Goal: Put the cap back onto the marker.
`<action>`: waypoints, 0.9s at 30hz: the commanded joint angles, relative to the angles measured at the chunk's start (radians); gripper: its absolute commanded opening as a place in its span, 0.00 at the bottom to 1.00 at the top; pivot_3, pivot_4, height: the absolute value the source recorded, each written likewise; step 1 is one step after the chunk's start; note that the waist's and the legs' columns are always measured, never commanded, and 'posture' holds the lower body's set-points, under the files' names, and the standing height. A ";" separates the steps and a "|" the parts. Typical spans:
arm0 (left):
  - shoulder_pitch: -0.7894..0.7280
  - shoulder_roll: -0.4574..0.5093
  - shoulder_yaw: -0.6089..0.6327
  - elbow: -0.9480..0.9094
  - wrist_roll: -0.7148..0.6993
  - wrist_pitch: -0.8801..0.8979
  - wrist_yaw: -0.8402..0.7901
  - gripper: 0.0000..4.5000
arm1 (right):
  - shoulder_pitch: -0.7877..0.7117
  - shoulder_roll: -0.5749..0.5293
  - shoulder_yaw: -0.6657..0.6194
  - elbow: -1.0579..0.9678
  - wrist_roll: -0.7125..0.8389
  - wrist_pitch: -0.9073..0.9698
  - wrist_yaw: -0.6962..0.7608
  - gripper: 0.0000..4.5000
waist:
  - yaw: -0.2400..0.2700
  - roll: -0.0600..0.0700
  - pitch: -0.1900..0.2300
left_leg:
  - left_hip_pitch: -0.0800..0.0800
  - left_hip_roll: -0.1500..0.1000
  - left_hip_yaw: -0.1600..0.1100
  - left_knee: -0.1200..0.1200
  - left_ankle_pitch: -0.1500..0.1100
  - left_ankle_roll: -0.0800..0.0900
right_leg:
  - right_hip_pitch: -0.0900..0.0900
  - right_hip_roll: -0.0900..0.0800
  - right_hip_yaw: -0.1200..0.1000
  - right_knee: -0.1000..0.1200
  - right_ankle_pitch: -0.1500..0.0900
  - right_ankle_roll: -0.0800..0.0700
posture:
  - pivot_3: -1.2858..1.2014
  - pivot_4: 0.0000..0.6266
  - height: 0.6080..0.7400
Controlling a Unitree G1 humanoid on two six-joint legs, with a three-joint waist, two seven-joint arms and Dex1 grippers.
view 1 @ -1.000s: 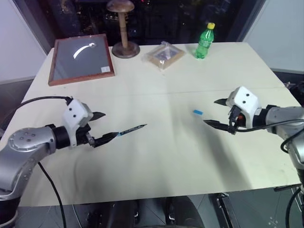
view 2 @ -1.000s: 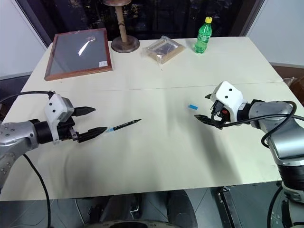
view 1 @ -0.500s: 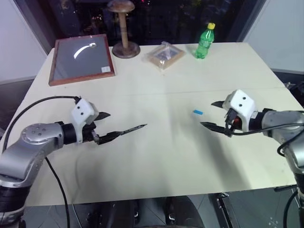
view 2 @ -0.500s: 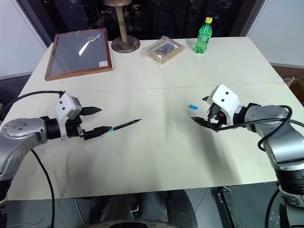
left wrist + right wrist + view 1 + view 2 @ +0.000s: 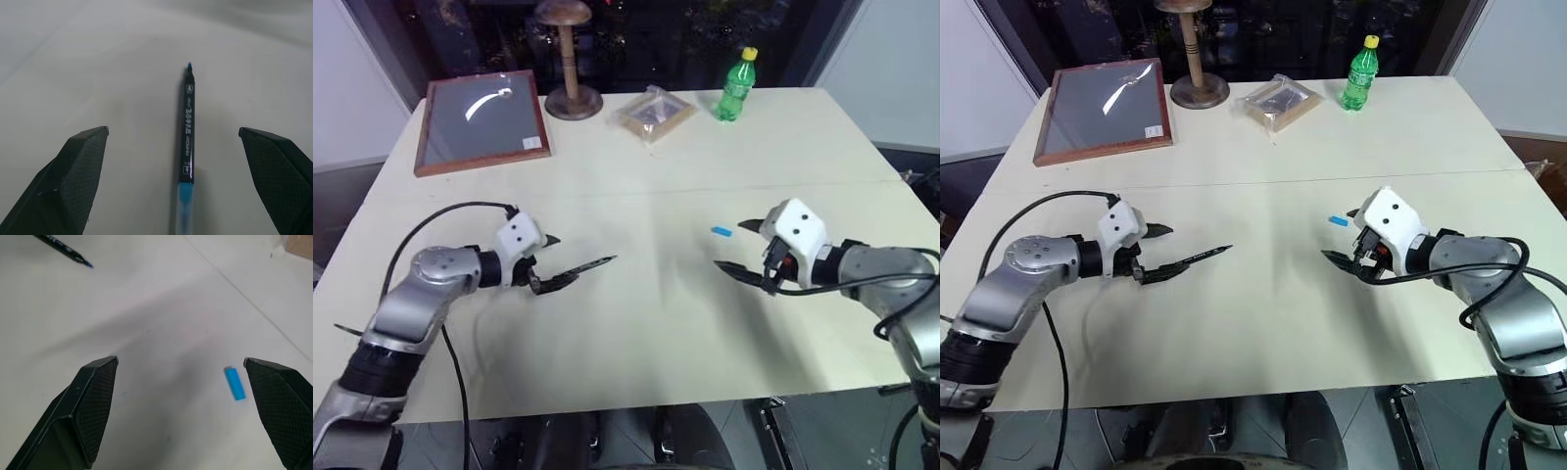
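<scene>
The marker (image 5: 592, 264), a thin dark stick with a blue rear end, lies on the cream table (image 5: 636, 333) left of centre, tip pointing toward the middle. My left gripper (image 5: 563, 258) is open and low over the table, one finger on each side of the marker's rear end (image 5: 189, 122), not touching it. The small bright blue cap (image 5: 722, 232) lies on the table right of centre. My right gripper (image 5: 729, 245) hovers open just in front and right of the cap (image 5: 235, 383), which sits close to one finger, apart from it.
Along the table's far side stand a framed dark panel (image 5: 480, 122), a wooden stand (image 5: 570, 69), a plastic-wrapped packet (image 5: 653, 113) and a green bottle (image 5: 736, 86). The table's front edge runs close below both arms.
My left gripper has moved forward and down along the table until its open fingers straddle the marker's rear end. My right gripper has drifted a little toward the cap. Marker and cap have not moved.
</scene>
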 commanded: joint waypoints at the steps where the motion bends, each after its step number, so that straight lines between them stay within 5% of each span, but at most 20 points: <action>1: -0.021 -0.014 -0.012 0.036 0.043 -0.060 -0.014 1.00 | 0.008 0.013 -0.039 -0.052 0.016 0.009 -0.027 0.95 | 0.000 0.000 0.000 | 0.000 0.000 0.000 0.000 0.000 0.000 | 0.000 0.000 0.000 0.000 0.000 0.000 | 0.52 0.24 1.00; 23: 0.003 -0.076 -0.049 0.190 0.137 -0.176 -0.048 1.00 | 0.021 0.020 -0.021 -0.083 0.034 0.028 -0.066 0.95 | 0.004 0.000 -0.001 | 0.001 0.000 0.000 0.001 0.000 0.000 | 0.001 0.000 0.000 0.002 0.000 0.000 | 0.52 0.24 1.00; 27: -0.001 -0.088 -0.048 0.210 0.133 -0.168 -0.061 0.59 | 0.020 0.015 -0.025 -0.081 0.033 0.024 -0.062 0.97 | 0.011 0.000 -0.001 | 0.002 0.000 0.000 0.002 0.000 0.000 | 0.002 0.000 0.000 0.002 0.000 0.000 | 0.52 0.24 1.00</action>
